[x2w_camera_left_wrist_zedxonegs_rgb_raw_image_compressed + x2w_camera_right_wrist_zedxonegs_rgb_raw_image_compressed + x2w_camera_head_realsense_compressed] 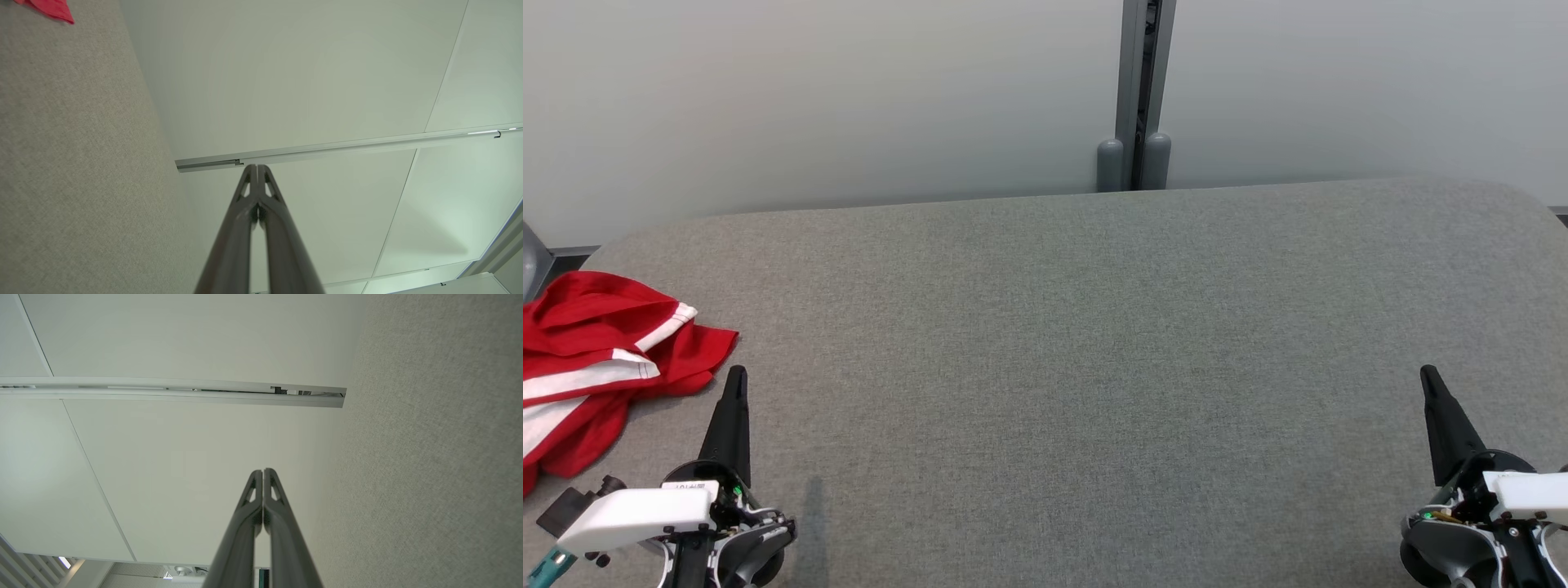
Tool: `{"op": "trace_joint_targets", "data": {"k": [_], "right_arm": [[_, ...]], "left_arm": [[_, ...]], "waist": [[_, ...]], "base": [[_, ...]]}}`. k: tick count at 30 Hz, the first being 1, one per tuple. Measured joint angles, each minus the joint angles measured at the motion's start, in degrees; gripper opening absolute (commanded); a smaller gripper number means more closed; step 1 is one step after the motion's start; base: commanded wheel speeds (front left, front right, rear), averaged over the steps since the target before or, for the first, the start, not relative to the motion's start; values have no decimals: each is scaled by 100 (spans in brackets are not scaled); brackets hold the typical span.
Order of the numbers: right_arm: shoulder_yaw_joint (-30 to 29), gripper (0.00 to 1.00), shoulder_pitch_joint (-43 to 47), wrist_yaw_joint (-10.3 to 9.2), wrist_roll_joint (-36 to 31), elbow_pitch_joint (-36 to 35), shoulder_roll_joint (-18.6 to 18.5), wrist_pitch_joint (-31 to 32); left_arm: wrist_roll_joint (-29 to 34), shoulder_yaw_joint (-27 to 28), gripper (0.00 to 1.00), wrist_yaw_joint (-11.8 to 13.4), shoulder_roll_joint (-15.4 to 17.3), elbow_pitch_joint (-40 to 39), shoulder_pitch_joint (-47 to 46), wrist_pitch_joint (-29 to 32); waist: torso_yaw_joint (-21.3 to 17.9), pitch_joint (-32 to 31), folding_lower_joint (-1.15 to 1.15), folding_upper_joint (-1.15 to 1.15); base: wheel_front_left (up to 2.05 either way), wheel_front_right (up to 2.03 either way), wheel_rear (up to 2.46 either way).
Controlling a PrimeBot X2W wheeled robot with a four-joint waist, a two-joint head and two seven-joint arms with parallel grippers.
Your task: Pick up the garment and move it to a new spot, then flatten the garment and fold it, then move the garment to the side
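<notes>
At the left edge of the grey surface (1094, 367), we find the red garment (596, 359) with white stripes, lying crumpled in a heap. Near its right-hand corner we locate the left end effector (737, 377), fingers pressed together and gripping nothing. We locate the right end effector (1429, 377) well apart at the lower right, likewise fully closed and empty. Behind the surface stands a pale wall (849, 98) with a grey post (1139, 90).

Grey fabric-covered table (1094, 327) with rounded far corners, pale wall panels (809, 98) behind, grey post (1139, 82) between them
</notes>
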Motion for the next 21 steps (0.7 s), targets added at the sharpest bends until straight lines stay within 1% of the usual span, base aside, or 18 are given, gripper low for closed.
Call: {"op": "trace_joint_targets", "data": {"k": [7, 8, 14, 21], "right_arm": [[0, 0, 0, 0, 0, 0, 0, 0], [0, 100, 0, 0, 0, 0, 0, 0], [41, 100, 242, -8, 0, 204, 102, -32], [143, 100, 260, -8, -80, 167, 100, -236]], "left_arm": [[0, 0, 0, 0, 0, 0, 0, 0], [0, 0, 100, 0, 0, 0, 0, 0], [-1, -66, 100, 9, -81, 209, 272, -44], [80, -244, 100, 9, -83, 131, 283, -255]], "waist": [[0, 0, 0, 0], [0, 0, 0, 0], [0, 0, 0, 0], [0, 4, 0, 0]], "base": [[0, 0, 0], [0, 0, 0], [0, 0, 0], [0, 0, 0]]}}
